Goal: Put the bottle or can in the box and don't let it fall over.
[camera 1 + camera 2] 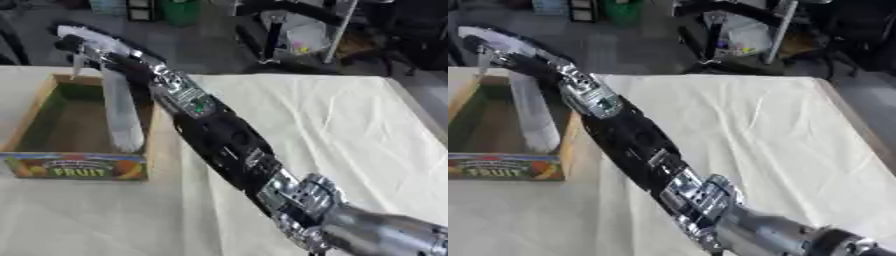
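White-clothed table (332,125); right hand (83,45) blurs atop bottle (121,115) inside box (74,167).

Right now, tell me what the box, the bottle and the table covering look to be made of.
Box: probably wood, with tan matte walls and a glossy printed "FRUIT" label on its front.
Bottle: pale grey and smooth; plastic or metal, unclear.
Table covering: cream cloth, with soft creases and folds.
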